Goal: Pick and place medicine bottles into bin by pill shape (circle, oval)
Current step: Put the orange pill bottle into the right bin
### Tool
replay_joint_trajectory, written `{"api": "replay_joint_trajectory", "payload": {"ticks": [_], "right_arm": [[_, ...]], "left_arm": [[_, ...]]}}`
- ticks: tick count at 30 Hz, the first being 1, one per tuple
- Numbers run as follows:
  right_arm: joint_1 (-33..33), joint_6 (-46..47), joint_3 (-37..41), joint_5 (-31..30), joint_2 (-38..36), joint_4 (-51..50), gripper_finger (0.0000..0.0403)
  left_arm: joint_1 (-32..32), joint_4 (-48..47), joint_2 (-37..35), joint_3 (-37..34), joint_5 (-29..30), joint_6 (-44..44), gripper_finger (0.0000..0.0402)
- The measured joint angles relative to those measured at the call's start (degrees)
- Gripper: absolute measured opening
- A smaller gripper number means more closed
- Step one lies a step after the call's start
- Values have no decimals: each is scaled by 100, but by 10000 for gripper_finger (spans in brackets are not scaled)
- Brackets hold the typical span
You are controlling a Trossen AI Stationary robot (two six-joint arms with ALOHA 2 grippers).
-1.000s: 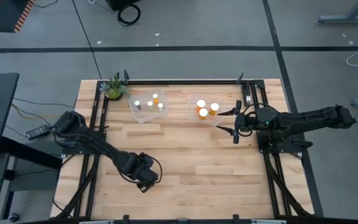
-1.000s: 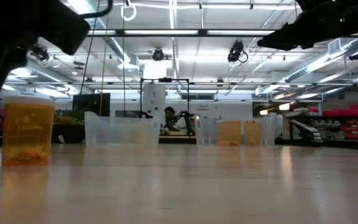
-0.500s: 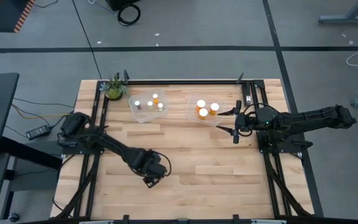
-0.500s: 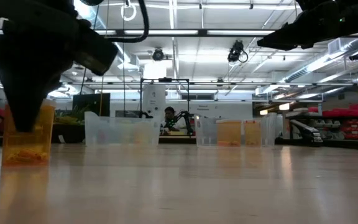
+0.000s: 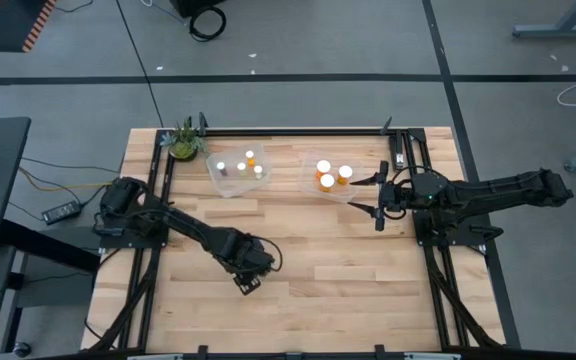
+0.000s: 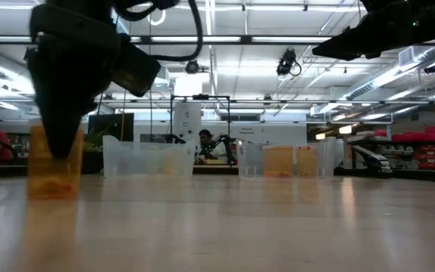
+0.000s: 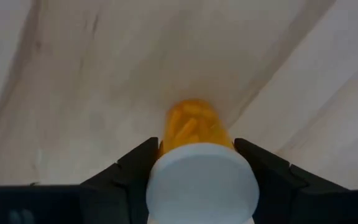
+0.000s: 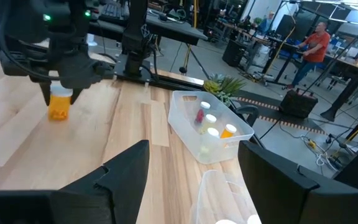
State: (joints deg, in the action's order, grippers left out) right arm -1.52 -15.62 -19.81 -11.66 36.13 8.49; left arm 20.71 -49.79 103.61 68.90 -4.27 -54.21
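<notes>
An orange medicine bottle (image 7: pixel 191 124) with a white cap (image 7: pixel 202 183) stands upright near the table's near middle. It also shows in the low view (image 6: pixel 53 177) and the right wrist view (image 8: pixel 59 107). My left gripper (image 5: pixel 247 276) reaches down over it and is shut on it, hiding it in the high view. My right gripper (image 5: pixel 378 197) hangs open and empty beside the right bin (image 5: pixel 330 190). That bin holds three orange bottles. The left bin (image 5: pixel 230 185) holds several bottles. My left gripper pinches the bottle's orange body (image 7: pixel 166 138) between its two fingers (image 7: pixel 138 158), just below the white cap. The fingers come from above, pointing down. The bottle is upright with its cap up. Its base (image 6: pixel 53 195) is at the tabletop; resting or just clear, I cannot tell.
A small green potted plant (image 5: pixel 184 140) stands at the far left corner. Both clear bins sit side by side near the far edge. Bare wood lies between the bins and the near edge. People show in the room beyond the table (image 8: pixel 308 50).
My left gripper has gone toward the table's right edge and come down over the orange bottle, its fingers now on either side of it. The bottle, still upright, has shifted a little toward the table's right.
</notes>
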Motion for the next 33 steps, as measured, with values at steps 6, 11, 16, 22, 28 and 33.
{"api": "replay_joint_trajectory", "payload": {"ticks": [6,11,16,22,28,33], "right_arm": [[2,-2,0,0,0,3,254],[1,-4,0,0,1,3,254],[2,-4,0,0,0,3,254],[0,-7,0,-2,0,-9,254],[1,-9,0,-2,1,-40,254],[1,-9,0,-26,-1,-60,254]], "left_arm": [[-536,530,0,0,-73,882,229],[-1148,874,-2,85,-310,1593,208],[-1716,898,-2,389,-347,2270,207],[-2257,970,-7,874,-308,3147,227],[-2728,1405,33,1082,-35,3816,207],[-2974,1427,560,1549,-42,4218,217]]}}
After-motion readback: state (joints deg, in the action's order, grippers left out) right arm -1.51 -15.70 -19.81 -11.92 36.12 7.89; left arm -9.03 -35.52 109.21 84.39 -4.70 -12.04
